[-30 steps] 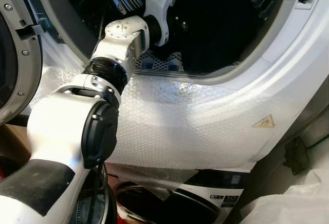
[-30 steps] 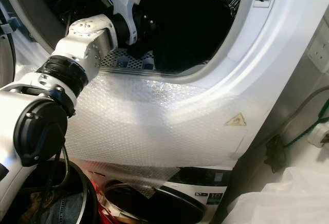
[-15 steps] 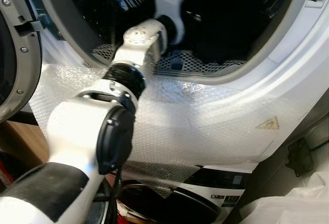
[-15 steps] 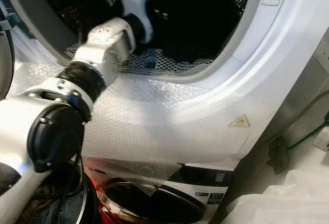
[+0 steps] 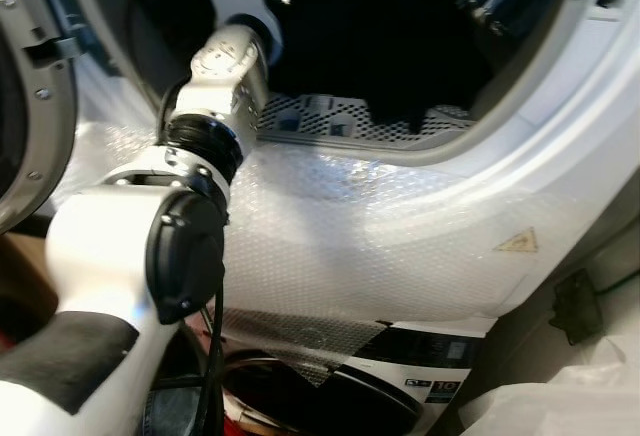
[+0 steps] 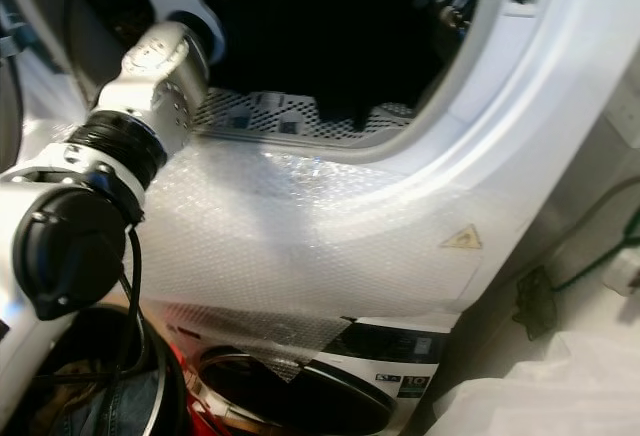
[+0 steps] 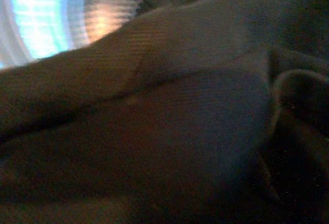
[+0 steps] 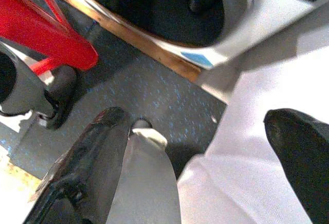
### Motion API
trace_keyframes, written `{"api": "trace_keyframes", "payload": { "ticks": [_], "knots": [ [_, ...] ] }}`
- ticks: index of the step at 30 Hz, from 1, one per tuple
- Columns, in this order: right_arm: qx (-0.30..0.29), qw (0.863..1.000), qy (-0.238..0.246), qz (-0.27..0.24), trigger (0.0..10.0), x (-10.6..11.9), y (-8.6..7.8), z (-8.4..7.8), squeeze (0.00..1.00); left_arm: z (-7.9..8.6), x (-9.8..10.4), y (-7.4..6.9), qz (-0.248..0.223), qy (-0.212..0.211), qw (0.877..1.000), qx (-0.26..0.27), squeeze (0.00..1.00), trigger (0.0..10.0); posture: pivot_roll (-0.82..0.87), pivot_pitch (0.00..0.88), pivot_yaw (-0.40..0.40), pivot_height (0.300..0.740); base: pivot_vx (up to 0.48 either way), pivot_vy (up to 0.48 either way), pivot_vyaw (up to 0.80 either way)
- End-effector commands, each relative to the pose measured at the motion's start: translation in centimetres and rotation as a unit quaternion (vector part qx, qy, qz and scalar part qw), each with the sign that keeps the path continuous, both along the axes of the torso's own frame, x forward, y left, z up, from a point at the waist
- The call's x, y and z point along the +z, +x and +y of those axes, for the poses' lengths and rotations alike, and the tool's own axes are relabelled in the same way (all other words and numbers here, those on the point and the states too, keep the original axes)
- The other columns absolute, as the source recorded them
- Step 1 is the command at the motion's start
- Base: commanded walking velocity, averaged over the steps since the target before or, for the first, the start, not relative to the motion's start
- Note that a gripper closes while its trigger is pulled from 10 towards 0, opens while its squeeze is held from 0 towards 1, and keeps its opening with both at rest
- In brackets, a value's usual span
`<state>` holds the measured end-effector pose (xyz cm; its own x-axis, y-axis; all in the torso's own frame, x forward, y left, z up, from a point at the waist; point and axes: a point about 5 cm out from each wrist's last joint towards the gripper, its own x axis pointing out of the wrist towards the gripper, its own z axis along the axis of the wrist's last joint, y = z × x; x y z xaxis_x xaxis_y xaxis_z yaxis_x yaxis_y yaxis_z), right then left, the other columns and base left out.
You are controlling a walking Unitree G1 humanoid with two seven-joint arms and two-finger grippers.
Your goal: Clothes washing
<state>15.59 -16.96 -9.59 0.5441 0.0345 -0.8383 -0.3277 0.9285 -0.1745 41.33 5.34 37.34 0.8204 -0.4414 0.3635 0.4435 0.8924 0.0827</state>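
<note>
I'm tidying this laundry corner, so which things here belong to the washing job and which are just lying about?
Part of the job:
- washing machine, door open
- dark garment in the drum
- left arm, reaching into the drum
- clothes basket below

Just lying about:
- bubble wrap on the machine's front
- red frame
- white cloth
- second machine underneath

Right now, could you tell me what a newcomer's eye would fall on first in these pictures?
First, the white left arm reaching up into the dark drum opening of the washing machine, its wrist camera pressed close to dark cloth. Next, the bubble wrap taped across the machine's white front below the opening. The right claw hangs open above the speckled floor, beside white fabric.
</note>
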Motion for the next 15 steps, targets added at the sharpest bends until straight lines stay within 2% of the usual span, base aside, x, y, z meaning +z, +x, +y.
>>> {"api": "trace_keyframes", "payload": {
  "ticks": [1,3,9,15],
  "knots": [
    [-0.001,1.000,0.006,0.012,10.0,-0.3,-0.7,0.3,0.00,-3.4,-1.9,-0.8,0.018,0.076,0.992,-0.104,0.00,10.0,-0.06,0.000,-0.001,0.740,0.000,0.000,0.00],
    [-0.001,1.000,0.006,0.012,10.0,-0.3,-0.6,0.3,0.00,-4.0,-2.3,-1.0,0.013,0.095,0.988,-0.123,0.00,10.0,-0.06,0.000,-0.003,0.740,0.000,0.000,0.00],
    [0.000,1.000,0.007,0.011,10.0,-0.2,-0.5,0.3,0.00,-4.0,-2.5,-1.0,0.012,0.080,0.990,-0.117,0.00,10.0,-0.06,0.000,-0.002,0.740,0.000,0.000,0.00],
    [0.002,1.000,0.011,0.009,10.0,-0.2,-0.2,0.8,0.00,-1.5,-1.7,-0.2,0.002,0.074,0.996,-0.048,0.00,10.0,-0.04,0.000,0.007,0.740,0.000,0.000,0.00]
  ]
}}
